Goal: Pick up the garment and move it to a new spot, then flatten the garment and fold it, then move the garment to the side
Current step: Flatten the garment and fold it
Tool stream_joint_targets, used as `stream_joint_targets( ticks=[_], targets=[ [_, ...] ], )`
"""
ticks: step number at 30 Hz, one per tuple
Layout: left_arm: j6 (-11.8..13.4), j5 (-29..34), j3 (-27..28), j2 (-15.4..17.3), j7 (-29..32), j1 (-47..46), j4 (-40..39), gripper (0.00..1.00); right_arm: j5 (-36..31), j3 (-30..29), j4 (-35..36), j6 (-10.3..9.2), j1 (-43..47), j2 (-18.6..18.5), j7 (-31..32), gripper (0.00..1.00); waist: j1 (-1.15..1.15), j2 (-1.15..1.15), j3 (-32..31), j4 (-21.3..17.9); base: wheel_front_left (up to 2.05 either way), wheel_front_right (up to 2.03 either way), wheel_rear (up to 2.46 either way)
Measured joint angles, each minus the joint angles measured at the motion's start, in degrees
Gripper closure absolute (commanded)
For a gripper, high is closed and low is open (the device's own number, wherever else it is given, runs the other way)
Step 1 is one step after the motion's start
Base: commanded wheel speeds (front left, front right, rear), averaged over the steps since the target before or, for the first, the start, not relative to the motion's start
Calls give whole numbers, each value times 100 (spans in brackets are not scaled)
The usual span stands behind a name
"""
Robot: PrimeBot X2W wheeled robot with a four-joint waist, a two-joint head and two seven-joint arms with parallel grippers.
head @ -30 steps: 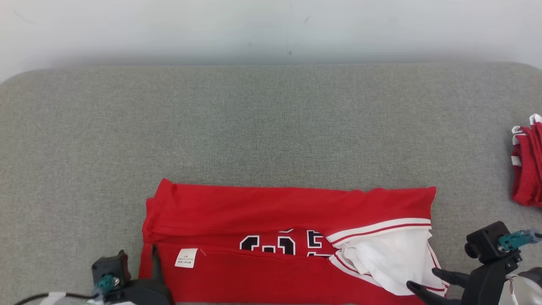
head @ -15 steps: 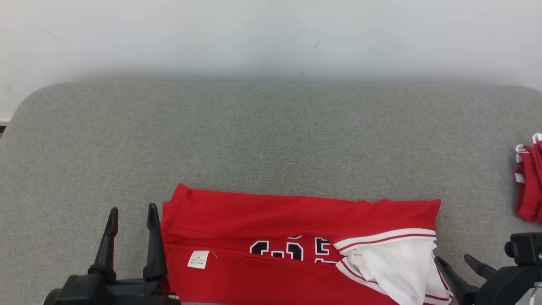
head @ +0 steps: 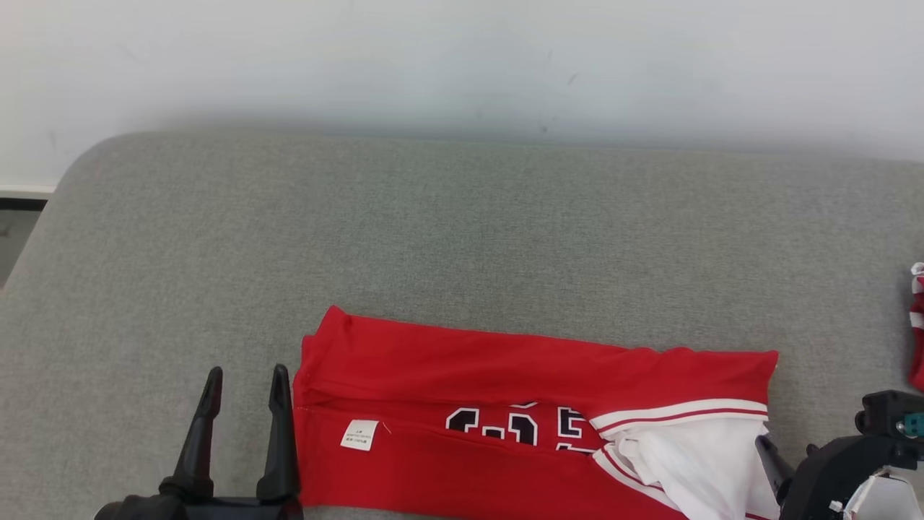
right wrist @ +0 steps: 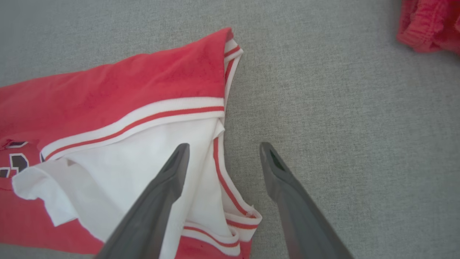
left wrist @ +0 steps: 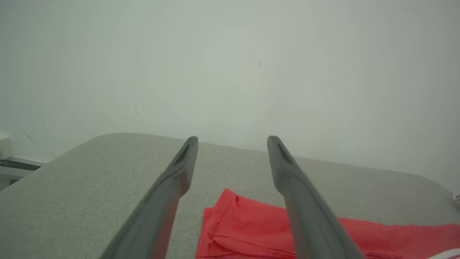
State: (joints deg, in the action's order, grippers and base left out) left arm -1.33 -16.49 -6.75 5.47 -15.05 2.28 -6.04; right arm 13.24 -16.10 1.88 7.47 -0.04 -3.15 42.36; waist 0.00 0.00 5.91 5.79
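The red garment (head: pixel 505 368) lies on the near half of the grey cloth-covered table (head: pixel 462 231). It is already folded into one long band whose axis runs from 9 o'clock to 3 o'clock across the head view, the 3 o'clock end sitting slightly nearer the robot. Dark numerals show along its middle, one small white label (head: pixel 359 435) sits toward the 9 o'clock end, and white lining with striped trim spills out at the 3 o'clock end.

The left hand (head: pixel 247 370) stands just beside the band's 9 o'clock short edge. Its two fingers point to 12 o'clock and are spread wide, with nothing between them. The right hand (right wrist: pixel 223 146) is at the opposite end and is just as spread and empty. In its own wrist view one finger hangs over the white lining and the other over bare table, straddling the striped hem. I cannot tell whether either finger touches the cloth.

Each hand is the nearer one for its own end, but the right hand alone going to the white lining looks like the likely next move, while the left stays raised and idle.

By count there is one garment being worked, two hands, and one other red bundle (head: pixel 917 332) well apart at 3 o'clock on the table's edge.
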Motion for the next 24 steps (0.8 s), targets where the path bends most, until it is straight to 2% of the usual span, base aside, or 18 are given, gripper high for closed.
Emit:
stream_joint_targets(
  ticks=[6, 18, 19, 20, 21, 23, 24],
  targets=[
    [-168, 101, 104, -134, 0, -7, 198, 0, -178, -78, -501, 0, -230, 15, 109, 0, 0, 0, 81, 140, 0, 0, 0],
    [-274, 237, 191, -222, 0, -25, 371, 0, -176, 56, -1023, -1, -378, 3, 324, 0, 0, 0, 107, 237, 0, 0, 0],
    [-279, 238, 199, -225, 0, -25, 382, 0, -174, 120, -1057, -7, -396, -7, 324, 6, 0, 0, 107, 229, 0, 0, 0],
    [-293, 240, 209, -227, 0, -25, 394, 0, -165, 178, -1093, -9, -423, -12, 322, 36, 0, 0, 106, 220, 0, 0, 0],
    [-313, 243, 214, -230, 0, -25, 404, 0, -138, 226, -1137, -10, -455, -13, 304, 58, 0, 0, 106, 211, 0, 0, 0],
    [-322, 298, 230, -231, 0, -25, 413, 0, -85, 323, -1201, -10, -493, -14, 274, 79, 0, 0, 106, 190, 0, 0, 0],
    [-328, 333, 227, -232, 0, -26, 421, 0, -63, 350, -1228, -9, -515, -12, 244, 100, 0, 0, 107, 179, 0, 0, 0]
  ],
)
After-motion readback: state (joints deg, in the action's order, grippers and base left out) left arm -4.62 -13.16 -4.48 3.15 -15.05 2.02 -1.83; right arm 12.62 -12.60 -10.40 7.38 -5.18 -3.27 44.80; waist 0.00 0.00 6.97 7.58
